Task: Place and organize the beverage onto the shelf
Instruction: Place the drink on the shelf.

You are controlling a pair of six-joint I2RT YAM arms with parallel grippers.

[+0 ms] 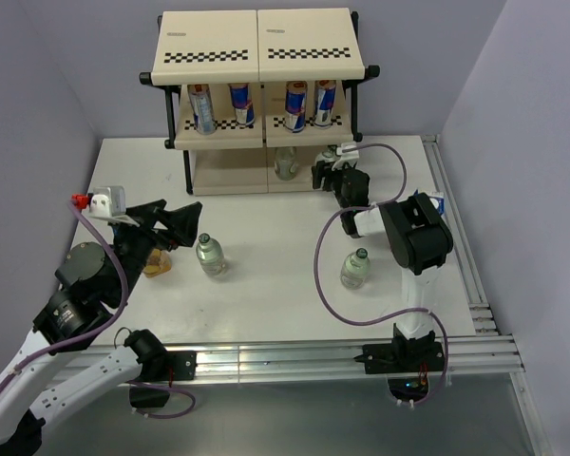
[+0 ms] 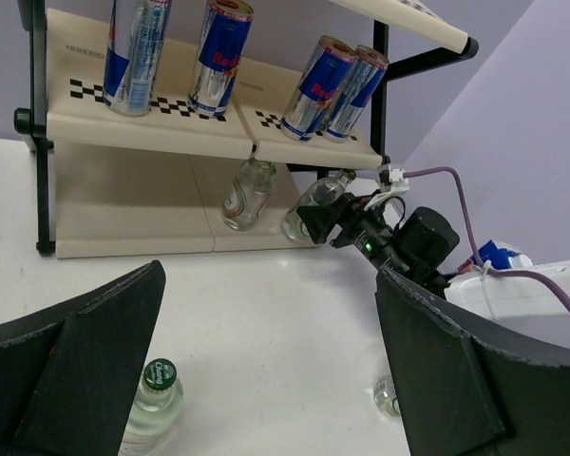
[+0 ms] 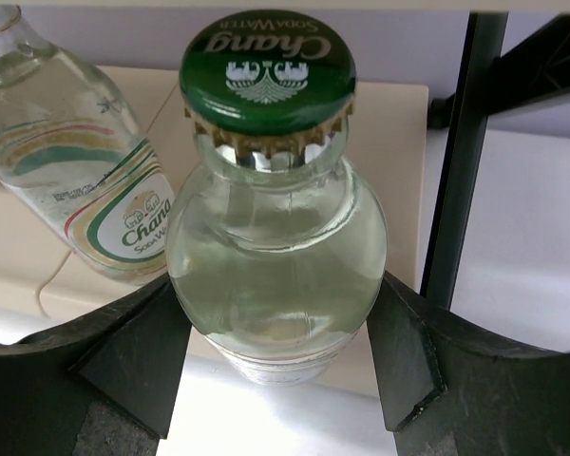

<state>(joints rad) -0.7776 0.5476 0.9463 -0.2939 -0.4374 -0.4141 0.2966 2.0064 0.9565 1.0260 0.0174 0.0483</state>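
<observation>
At the right front edge of the shelf's [image 1: 218,33] bottom tier, the right gripper [image 3: 277,353] is closed around a clear bottle [image 3: 271,256] with a green cap, one finger pressing each side of its round body. From the left wrist view the bottle leans slightly; whether its base rests on the tier cannot be told. Just to its left, a second bottle [image 3: 85,190] stands on the same tier, apart from the held one. On the middle tier, four slim silver-blue-red cans [image 1: 201,107] stand in two pairs, left and right. The top tier carries nothing.

Over the left part of the white surface [image 1: 266,313], the left gripper [image 2: 266,370] hangs with its fingers spread wide and nothing between them. A third bottle [image 1: 210,255] stands upright on the surface just beside it, and a fourth bottle [image 1: 355,270] stands near the right arm's base. A yellow carton [image 1: 156,265] lies partly hidden under the left arm. A second carton [image 1: 438,201] shows only a corner behind the right arm.
</observation>
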